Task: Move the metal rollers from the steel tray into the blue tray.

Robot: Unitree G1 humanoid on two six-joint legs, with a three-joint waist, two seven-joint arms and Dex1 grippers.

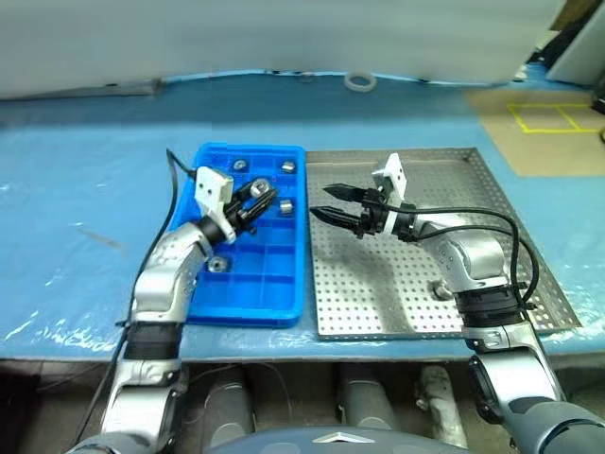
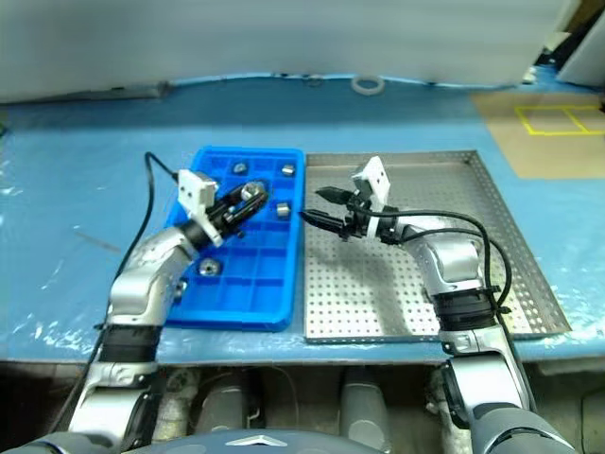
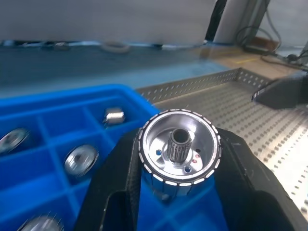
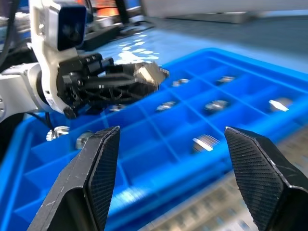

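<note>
At lower right of the head view one roller (image 1: pixel 441 288) lies on the steel tray (image 1: pixel 492 189). Mid-frame, the left claw (image 1: pixel 263 198) grips a roller (image 3: pixel 179 153) over the blue tray (image 1: pixel 274 293), its bore aimed back toward the left wrist camera. The right claw (image 1: pixel 331 203) gapes empty, facing it. Further rollers (image 1: pixel 286 205) sit in far compartments. On the worktop (image 1: pixel 85 170) beyond lies a tape ring (image 1: pixel 360 81).

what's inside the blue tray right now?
Several metal rollers sit in separate compartments of the blue tray. The left gripper, holding another roller, and its arm cover some compartments, so no full count.
</note>
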